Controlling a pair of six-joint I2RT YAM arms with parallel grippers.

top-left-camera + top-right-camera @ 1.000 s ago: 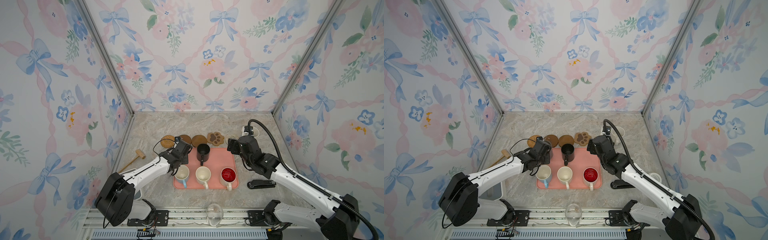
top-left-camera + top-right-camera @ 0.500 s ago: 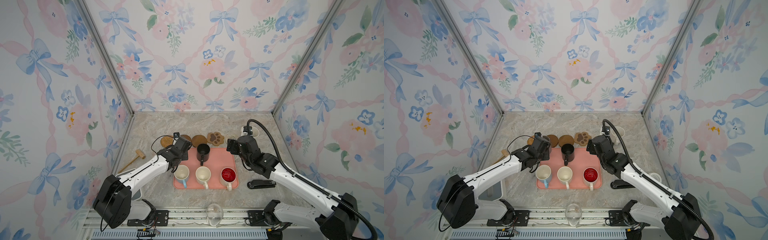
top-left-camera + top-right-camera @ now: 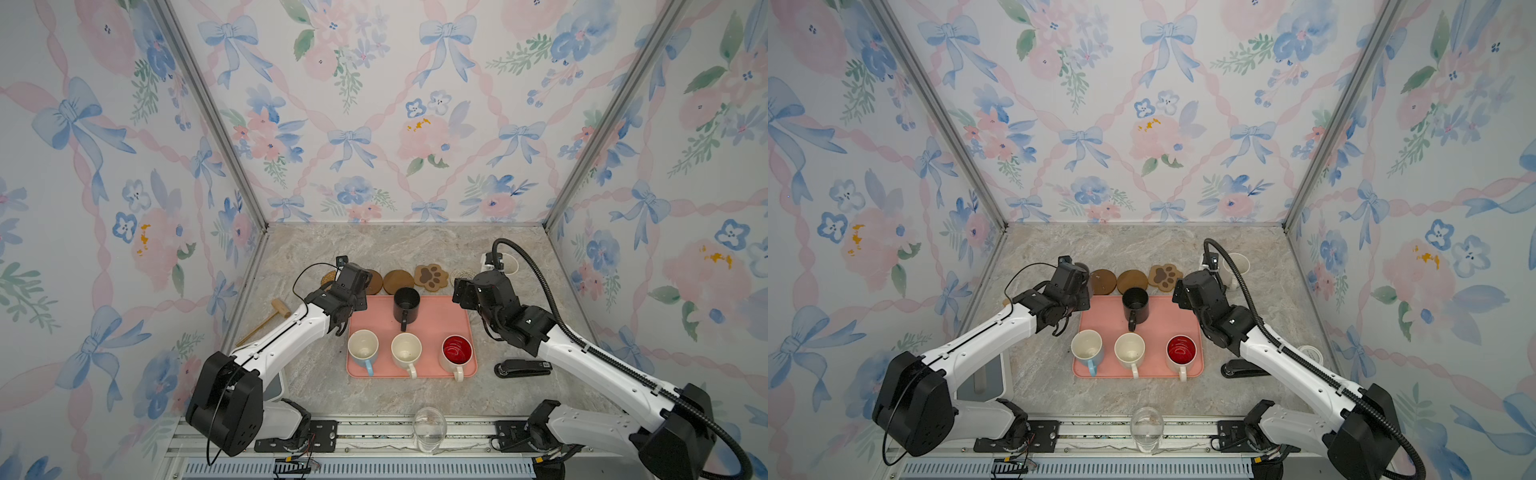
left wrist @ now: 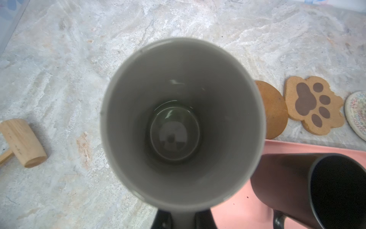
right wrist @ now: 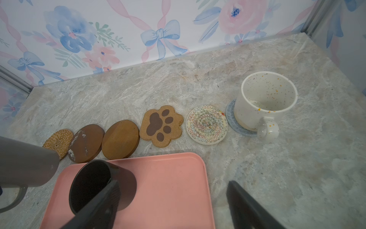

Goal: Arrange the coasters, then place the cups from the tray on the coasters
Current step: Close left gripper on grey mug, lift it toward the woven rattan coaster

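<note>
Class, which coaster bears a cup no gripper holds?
The grey-blue woven coaster: the speckled cream mug stands on it, unheld; no other has that.

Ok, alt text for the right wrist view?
Six coasters lie in a row beyond the tray; only the grey-blue one bears a speckled white mug. A black mug stands on the tray, a grey mug shows at the edge, and the right gripper is open.

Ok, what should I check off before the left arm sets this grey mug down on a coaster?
1. Left end effector shut on grey mug: ok.
2. Target rattan coaster bare: ok.
3. Centring of grey mug over rattan coaster: cannot tell.
4. Right end effector open, away from the grey mug: ok.
5. Speckled mug seated on grey-blue coaster: ok.
</note>
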